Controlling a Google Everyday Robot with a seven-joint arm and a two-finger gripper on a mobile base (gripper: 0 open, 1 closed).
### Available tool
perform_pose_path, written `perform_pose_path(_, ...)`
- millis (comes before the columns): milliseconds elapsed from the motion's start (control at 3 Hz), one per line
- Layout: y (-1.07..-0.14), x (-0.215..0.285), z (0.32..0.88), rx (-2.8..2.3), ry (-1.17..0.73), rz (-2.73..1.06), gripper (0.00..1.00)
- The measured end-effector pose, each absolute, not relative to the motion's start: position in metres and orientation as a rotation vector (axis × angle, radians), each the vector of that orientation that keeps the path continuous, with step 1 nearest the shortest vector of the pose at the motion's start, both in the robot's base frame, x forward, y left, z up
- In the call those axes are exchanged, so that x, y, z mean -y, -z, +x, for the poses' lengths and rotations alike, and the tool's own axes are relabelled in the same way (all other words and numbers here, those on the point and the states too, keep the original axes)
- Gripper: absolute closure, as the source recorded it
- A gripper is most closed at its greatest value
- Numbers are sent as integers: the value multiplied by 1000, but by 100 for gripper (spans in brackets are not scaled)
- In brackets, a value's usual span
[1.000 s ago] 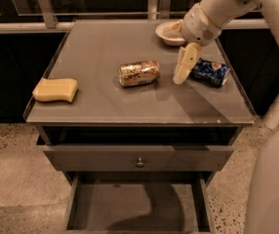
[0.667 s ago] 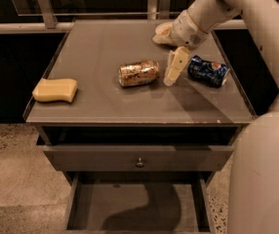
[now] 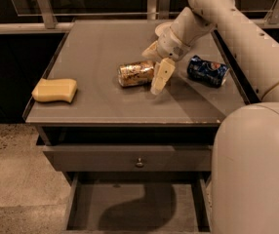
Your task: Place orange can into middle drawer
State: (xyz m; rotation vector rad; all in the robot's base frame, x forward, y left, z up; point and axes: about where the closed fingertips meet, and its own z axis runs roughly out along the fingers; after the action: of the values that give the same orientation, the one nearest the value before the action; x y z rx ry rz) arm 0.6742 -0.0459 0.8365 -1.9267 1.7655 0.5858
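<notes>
The orange can (image 3: 135,73) lies on its side in the middle of the grey cabinet top (image 3: 95,106). My gripper (image 3: 155,64) is right at the can's right end, open, with one pale finger (image 3: 161,76) on the near side and the other on the far side. It holds nothing. The middle drawer (image 3: 134,209) is pulled out at the bottom of the view, its grey floor bare apart from the arm's shadow.
A blue Pepsi can (image 3: 207,71) lies right of the gripper. A yellow sponge (image 3: 54,90) sits at the left edge of the top. A pale bowl (image 3: 163,29) is behind the arm. A drawer front with a round knob (image 3: 139,162) sits above the open drawer.
The arm has swung left from beside the Pepsi can, bringing the gripper up to the orange can's right end. The cans, sponge and drawers have not moved.
</notes>
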Motion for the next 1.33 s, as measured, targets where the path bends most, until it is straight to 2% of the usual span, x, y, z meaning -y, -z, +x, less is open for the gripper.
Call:
perform_pose_path(333,-836,46,674,-1766,-586,-1926,19)
perform_pose_path(1333,-836,46,674,-1766,-586,-1926,89)
